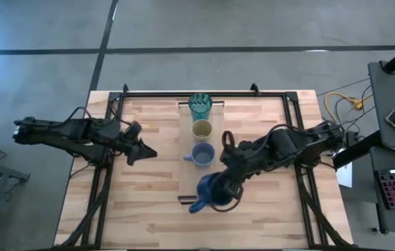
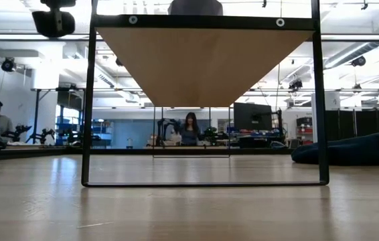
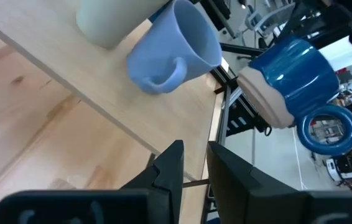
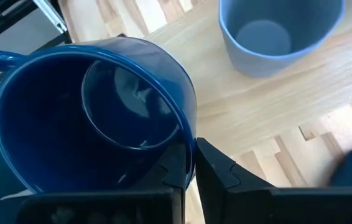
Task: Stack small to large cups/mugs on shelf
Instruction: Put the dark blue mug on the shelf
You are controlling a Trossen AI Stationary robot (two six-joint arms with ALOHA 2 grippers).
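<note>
While gripped, dark blue mug (image 1: 211, 192) shines glossy.

On the long light-wood shelf (image 1: 188, 183), a teal ribbed glass (image 1: 199, 107) stands at 12 o'clock, then a tan cup (image 1: 202, 130) and a pale blue mug (image 1: 201, 155); a dark blue mug (image 1: 210, 192) hangs in the right claw at 6 o'clock.

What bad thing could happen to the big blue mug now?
The right claw pinches only the dark blue mug by its thin rim, so it might slip out and drop. It hangs near the end of the shelf, so it could land half off. It could also bump the pale blue mug next to it.
</note>
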